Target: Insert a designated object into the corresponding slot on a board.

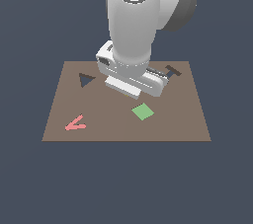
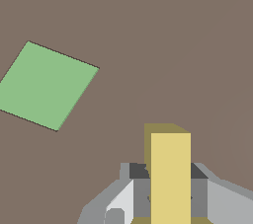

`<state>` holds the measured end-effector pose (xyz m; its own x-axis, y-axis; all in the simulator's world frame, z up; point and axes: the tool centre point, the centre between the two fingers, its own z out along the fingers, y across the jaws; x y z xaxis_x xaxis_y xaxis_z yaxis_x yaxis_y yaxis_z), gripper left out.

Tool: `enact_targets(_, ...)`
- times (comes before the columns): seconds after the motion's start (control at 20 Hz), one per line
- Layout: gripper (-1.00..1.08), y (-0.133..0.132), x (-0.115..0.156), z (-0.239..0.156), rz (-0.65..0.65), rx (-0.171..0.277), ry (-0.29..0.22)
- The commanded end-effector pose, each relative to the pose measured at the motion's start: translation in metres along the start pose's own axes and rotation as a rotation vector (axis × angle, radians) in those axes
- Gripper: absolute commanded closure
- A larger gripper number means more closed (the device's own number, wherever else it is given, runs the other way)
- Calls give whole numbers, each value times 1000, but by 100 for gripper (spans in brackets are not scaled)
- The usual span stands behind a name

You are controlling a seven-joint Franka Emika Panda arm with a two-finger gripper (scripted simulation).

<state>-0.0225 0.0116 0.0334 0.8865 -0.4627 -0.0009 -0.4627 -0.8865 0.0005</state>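
In the wrist view my gripper is shut on the yellow T-shaped block, whose stem sticks out between the two dark fingers just above the brown board. In the exterior view my hand hangs low over the middle of the board and hides the block. The dark T-shaped slot lies at the board's far corner on the exterior view's right, just beyond the hand and partly covered by it.
A green square lies on the board in front of the hand. A dark triangular cutout is at the far side on the exterior view's left. A red V-shaped piece lies near the front left corner.
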Motion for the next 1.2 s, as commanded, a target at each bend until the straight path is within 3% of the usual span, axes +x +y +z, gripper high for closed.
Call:
enact_targets(0.0,108,-11,-20,-1,39,1,0)
enact_targets(0.55,108,-64,-95,-4,199,1,0)
enact_targets(1.15,108,-100,-129,-6,283,1,0)
